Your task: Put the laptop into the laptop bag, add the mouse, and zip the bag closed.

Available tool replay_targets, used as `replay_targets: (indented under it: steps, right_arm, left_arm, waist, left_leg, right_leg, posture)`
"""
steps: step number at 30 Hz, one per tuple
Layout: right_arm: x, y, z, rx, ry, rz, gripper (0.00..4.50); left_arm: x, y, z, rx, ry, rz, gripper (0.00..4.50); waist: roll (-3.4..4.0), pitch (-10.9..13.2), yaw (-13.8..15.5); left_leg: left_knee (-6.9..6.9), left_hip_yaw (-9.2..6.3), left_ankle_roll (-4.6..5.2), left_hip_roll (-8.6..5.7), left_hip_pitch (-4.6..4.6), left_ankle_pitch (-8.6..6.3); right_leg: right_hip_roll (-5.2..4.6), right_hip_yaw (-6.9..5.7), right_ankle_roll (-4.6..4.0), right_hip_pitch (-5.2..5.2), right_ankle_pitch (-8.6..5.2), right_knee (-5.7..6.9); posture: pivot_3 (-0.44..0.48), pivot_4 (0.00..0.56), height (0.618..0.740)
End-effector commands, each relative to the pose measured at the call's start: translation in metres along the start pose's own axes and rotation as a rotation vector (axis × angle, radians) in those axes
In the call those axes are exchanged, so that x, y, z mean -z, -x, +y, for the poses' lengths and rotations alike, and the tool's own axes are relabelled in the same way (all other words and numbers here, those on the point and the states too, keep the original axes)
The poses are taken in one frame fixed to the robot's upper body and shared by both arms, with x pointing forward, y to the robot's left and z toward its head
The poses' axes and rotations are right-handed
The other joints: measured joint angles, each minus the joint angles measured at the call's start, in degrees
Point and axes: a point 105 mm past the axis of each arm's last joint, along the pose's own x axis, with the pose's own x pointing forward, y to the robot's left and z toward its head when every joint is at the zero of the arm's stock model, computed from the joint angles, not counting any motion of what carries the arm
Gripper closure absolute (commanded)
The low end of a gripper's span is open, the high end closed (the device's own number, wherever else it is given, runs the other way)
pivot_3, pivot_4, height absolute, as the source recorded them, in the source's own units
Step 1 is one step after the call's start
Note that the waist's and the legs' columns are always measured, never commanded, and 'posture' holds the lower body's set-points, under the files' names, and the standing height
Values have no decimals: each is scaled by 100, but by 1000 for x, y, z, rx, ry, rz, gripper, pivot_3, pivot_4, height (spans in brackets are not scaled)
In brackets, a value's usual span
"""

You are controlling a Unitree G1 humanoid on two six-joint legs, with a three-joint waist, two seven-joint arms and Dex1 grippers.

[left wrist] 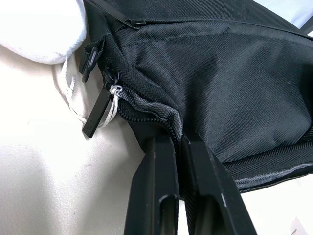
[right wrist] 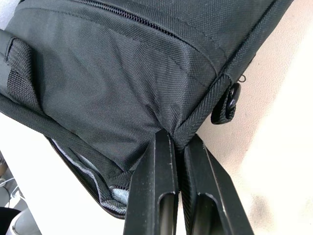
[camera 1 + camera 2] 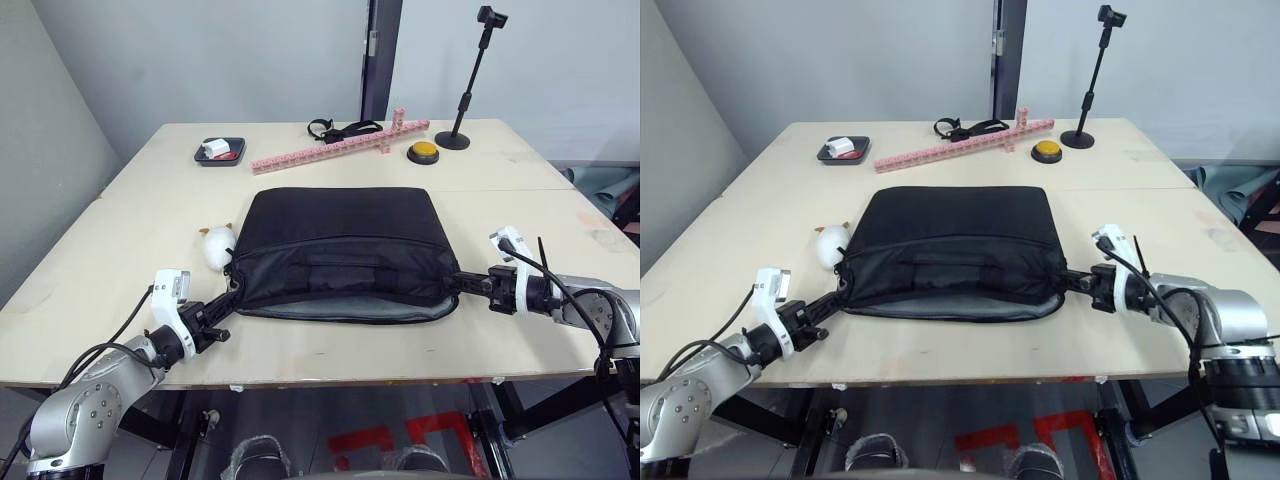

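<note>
The black laptop bag (image 3: 345,240) lies flat mid-table, its near edge gaping open on grey lining (image 3: 350,308). My left gripper (image 3: 234,292) is shut on the bag's near left corner; in the left wrist view its fingers (image 1: 159,161) pinch the unzipped edge just beside the zipper pull (image 1: 98,115). At the near right corner my right gripper (image 3: 458,282) is shut on the fabric, and its fingers (image 2: 159,156) clamp the corner seam. The laptop and the mouse are out of view.
A white egg-shaped thing with orange parts (image 3: 218,247) touches the bag's left side. At the back stand a black tray (image 3: 220,151), a long pink bar (image 3: 335,148), a black strap (image 3: 340,129), a yellow button (image 3: 423,152) and a camera stand (image 3: 465,100).
</note>
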Motion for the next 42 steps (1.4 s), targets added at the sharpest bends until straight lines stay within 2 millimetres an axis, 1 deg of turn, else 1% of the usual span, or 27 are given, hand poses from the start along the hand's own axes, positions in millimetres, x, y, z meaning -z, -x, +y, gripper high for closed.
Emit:
replay_targets:
  steps: [1,6,7,8,11,12,15,17,19,20,21,22,24,28,31,37,42]
  right_arm:
    - [-22,7,13,-77,44,-79,3528]
    - [-28,21,9,-67,72,-81,1811]
    - [-29,25,8,-67,77,-82,1393]
    - [-31,29,7,-66,84,-81,1112]
    - [-35,39,9,-85,119,-64,34]
    - [-37,42,10,-90,136,-56,0]
    - [-42,52,9,-89,196,-33,0]
    - [-48,61,9,-91,306,16,0]
    - [-51,67,11,-98,378,44,0]
    - [-57,71,14,-113,442,40,0]
    - [-65,76,17,-116,546,42,0]
    - [-70,80,19,-119,621,50,0]
    - [-82,87,21,-114,743,69,0]
    - [-103,98,26,-116,883,94,0]
    - [-116,103,31,-120,948,99,0]
    - [-125,103,37,-139,993,87,0]
    - [-129,99,47,-175,979,60,0]
  left_arm:
    - [5,2,-5,35,2,20,3749]
    - [-4,20,4,5,-21,6,2011]
    - [-6,24,4,6,-24,8,1609]
    - [-9,29,4,8,-29,11,1318]
    - [-20,41,5,14,-51,18,206]
    - [-25,47,6,15,-63,20,31]
    - [-41,59,9,13,-106,18,31]
    - [-62,69,11,14,-169,3,31]
    - [-75,77,13,14,-216,-3,31]
    - [-84,82,15,11,-256,2,31]
    - [-101,89,18,-4,-344,5,31]
    - [-113,94,20,-12,-407,11,31]
    - [-131,102,20,-15,-507,49,31]
    - [-156,112,22,-9,-636,135,31]
    - [-166,116,21,8,-680,194,31]
    - [-172,116,24,18,-700,223,31]
    - [-168,113,27,28,-685,215,31]
  waist:
    - [0,0,-6]
    - [1,-1,-7]
    - [1,-1,-7]
    - [1,0,-7]
    - [0,0,-4]
    - [0,0,-5]
    - [0,0,-8]
    - [-1,1,-8]
    - [-1,1,-9]
    - [-2,2,-9]
    - [-4,3,-9]
    - [-7,5,-9]
    - [-8,5,-16]
    - [-13,8,-24]
    - [-16,10,-30]
    - [-16,10,-24]
    - [-18,11,-22]
  left_leg:
    - [0,0,0,0,0,0]
    - [-1,0,-3,0,0,-2]
    - [-1,0,-3,0,-1,-2]
    - [-2,0,-3,0,-1,-2]
    - [-2,0,-3,0,-2,-3]
    - [-3,0,-4,0,-1,-3]
    - [-3,1,-6,0,0,-5]
    - [-2,1,-7,0,-2,-5]
    - [-3,1,-6,0,-1,-5]
    - [-3,1,-5,0,-1,-5]
    - [-3,1,-4,0,-1,-4]
    - [-3,1,-1,1,0,-2]
    - [-2,1,3,1,-3,-1]
    - [0,3,7,1,-3,-1]
    - [-1,1,9,2,-6,0]
    - [-1,0,14,2,-10,-5]
    - [3,-2,14,2,-9,-5]
  right_leg:
    - [0,0,0,0,0,0]
    - [0,0,0,-1,0,-2]
    - [0,0,0,-1,0,-3]
    - [0,0,0,-2,0,-3]
    - [0,-1,0,-2,0,-5]
    - [0,-1,0,-1,-1,-5]
    - [0,-1,0,-1,-1,-5]
    - [0,-1,0,-3,-1,-5]
    - [0,-1,0,-3,-2,-6]
    - [0,-1,1,-3,-2,-6]
    - [0,-2,1,-3,-2,-6]
    - [1,-2,1,-3,-2,-4]
    - [2,-2,1,-5,-2,-7]
    - [0,-2,-11,-4,-7,-7]
    - [1,-5,-16,-10,-10,1]
    - [1,-9,-43,-9,-21,4]
    - [1,-10,-56,-7,-21,10]
  posture:
    - [0,150,740]
    - [0,150,740]
    - [0,150,740]
    - [0,150,740]
    - [0,150,740]
    - [0,150,740]
    - [0,150,740]
    - [0,150,740]
    - [0,150,740]
    - [0,150,740]
    - [0,150,740]
    - [0,150,740]
    - [0,150,740]
    - [0,150,740]
    - [0,150,740]
    - [0,150,740]
    - [0,150,740]
